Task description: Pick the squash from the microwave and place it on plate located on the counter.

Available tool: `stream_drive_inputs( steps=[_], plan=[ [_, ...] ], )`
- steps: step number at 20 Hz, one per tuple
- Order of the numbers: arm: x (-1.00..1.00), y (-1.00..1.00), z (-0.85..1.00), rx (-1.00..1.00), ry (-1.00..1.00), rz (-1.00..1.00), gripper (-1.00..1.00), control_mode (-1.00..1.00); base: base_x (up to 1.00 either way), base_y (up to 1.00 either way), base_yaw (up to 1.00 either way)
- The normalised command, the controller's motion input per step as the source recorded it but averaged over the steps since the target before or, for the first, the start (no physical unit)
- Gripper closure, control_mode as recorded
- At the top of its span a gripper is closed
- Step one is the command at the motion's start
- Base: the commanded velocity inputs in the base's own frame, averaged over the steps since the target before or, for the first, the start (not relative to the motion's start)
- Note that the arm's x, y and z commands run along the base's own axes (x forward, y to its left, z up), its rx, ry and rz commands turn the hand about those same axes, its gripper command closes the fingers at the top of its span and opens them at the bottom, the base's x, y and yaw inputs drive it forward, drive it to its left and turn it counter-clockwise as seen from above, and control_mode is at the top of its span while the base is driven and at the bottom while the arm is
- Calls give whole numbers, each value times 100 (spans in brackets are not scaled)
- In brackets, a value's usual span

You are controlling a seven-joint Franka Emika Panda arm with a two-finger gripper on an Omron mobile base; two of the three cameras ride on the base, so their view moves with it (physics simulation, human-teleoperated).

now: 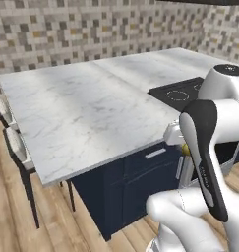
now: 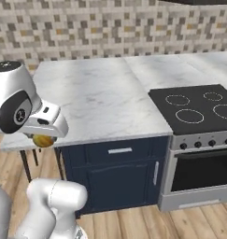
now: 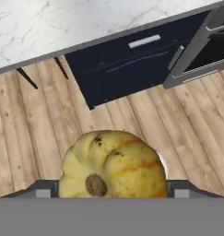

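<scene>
No readable txt, labels, brands or nos. anywhere: stove (image 2: pixel 199 109) knobs, navy cabinets (image 2: pixel 119 179) beside it and counter (image 2: pixel 96 98) all plain (knob marks too small).

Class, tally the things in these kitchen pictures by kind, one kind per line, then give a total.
Squash, held in the hand: 1
Counter: 1
Stove: 1
Stove burner rings: 4
Stools: 2
Total: 9
</scene>
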Motion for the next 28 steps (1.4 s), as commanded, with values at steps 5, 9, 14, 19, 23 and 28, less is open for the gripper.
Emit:
stream_drive_inputs(
  steps=[5, 9, 14, 19, 23, 28],
  plan=[
    [0, 0, 0, 0, 0, 0, 100, 100, 82, -50, -2],
    [0, 0, 0, 0, 0, 0, 100, 100, 88, -63, 0],
    [0, 0, 0, 0, 0, 0, 100, 100, 64, -98, -1],
    [0, 0, 0, 0, 0, 0, 100, 100, 51, -100, 0],
    [0, 0, 0, 0, 0, 0, 100, 100, 56, -100, 0],
    [0, 0, 0, 0, 0, 0, 100, 100, 52, -100, 0]
  ],
)
